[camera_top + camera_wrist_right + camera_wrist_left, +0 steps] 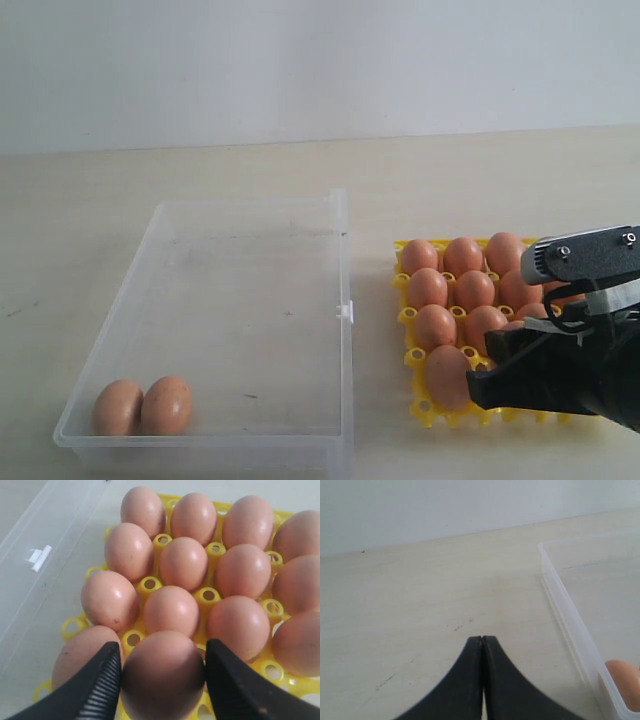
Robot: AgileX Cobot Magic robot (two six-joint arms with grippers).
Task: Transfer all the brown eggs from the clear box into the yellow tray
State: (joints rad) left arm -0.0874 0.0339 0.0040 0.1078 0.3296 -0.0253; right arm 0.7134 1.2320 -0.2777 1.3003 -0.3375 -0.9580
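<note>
Right end effector around upright brown egg

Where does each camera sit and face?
Exterior: off the arms, above the table, facing clear box and yellow tray; right tool shows.
Left wrist: low beside the clear box; shut left tool shows.
Right wrist: over the yellow tray, looking down; right tool clasps a brown egg.
Exterior and right wrist share the yellow tray.
</note>
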